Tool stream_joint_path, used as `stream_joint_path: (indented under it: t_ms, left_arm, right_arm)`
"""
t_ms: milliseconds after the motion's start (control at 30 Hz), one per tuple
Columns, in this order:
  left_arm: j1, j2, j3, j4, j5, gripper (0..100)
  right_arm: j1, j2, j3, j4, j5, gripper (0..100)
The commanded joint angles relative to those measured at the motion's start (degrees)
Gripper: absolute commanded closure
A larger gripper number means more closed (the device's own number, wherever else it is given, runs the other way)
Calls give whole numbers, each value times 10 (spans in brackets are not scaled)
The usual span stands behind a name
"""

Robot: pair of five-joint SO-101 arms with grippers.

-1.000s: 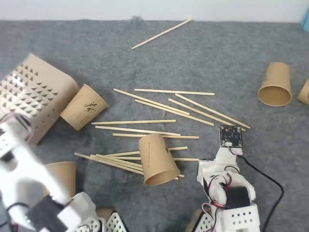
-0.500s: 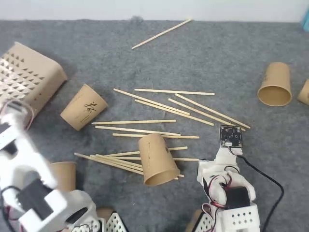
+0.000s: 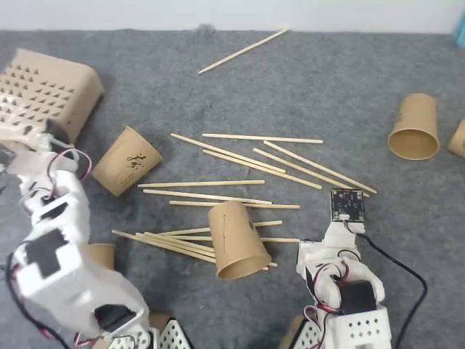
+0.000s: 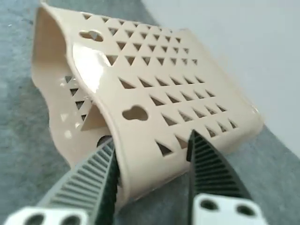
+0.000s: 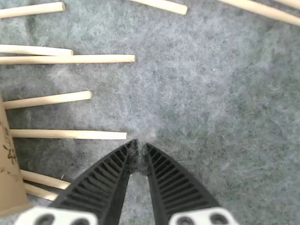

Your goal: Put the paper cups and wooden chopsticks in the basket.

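The perforated beige basket lies tilted at the far left. My left gripper is part open at the basket, with its rim wall between the fingers. In the high view the left gripper sits at the basket's near edge. Several wooden chopsticks lie scattered mid-table, and one chopstick lies at the far edge. Paper cups lie on their sides: one cup beside the basket, one cup on the chopsticks, and another cup at the right. My right gripper is shut and empty on the carpet near chopstick ends.
Another cup is cut off by the right edge, and a cup is partly hidden behind the left arm. The right arm's base stands at the near edge. Grey carpet covers the table.
The left arm has swung away from the near edge toward the far left, taking the basket with it and turning it. The right arm, cups and chopsticks have stayed put.
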Motion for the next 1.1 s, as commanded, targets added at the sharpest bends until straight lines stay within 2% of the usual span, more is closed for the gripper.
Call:
stream_joint_path:
  t_ms: [0, 67, 167, 233, 300, 400, 533, 600, 667, 900, 1067]
  left_arm:
    - [11, 40, -53, -65, 4, 889]
    - [8, 57, -94, -47, 4, 1000]
    - [7, 58, -137, 21, 4, 987]
    - [7, 37, -160, 95, 4, 990]
    - [5, 0, -182, 198, 1, 990]
    - [-6, -67, -238, 393, -6, 990]
    - [-8, -132, -335, 607, -102, 990]
    - [-8, -154, -382, 684, -113, 990]
    - [-8, -171, -429, 745, -120, 990]
    - [-9, -181, -595, 956, -246, 990]
    - [-8, -142, -669, 1025, -332, 989]
  right_arm:
    - [-4, -12, 11, 3, -7, 991]
    - [-4, -12, 11, 3, -7, 991]
    - [-4, -12, 11, 3, -7, 991]
    - [-4, -12, 11, 3, -7, 991]
    - [-4, -12, 11, 3, -7, 991]
    - [-4, -12, 11, 3, -7, 991]
    - [-4, -12, 11, 3, -7, 991]
    - [-4, -12, 11, 3, -7, 991]
    - [-4, -12, 11, 3, -7, 991]
    - [-4, -12, 11, 3, -7, 991]
    - [-4, -12, 11, 3, -7, 991]
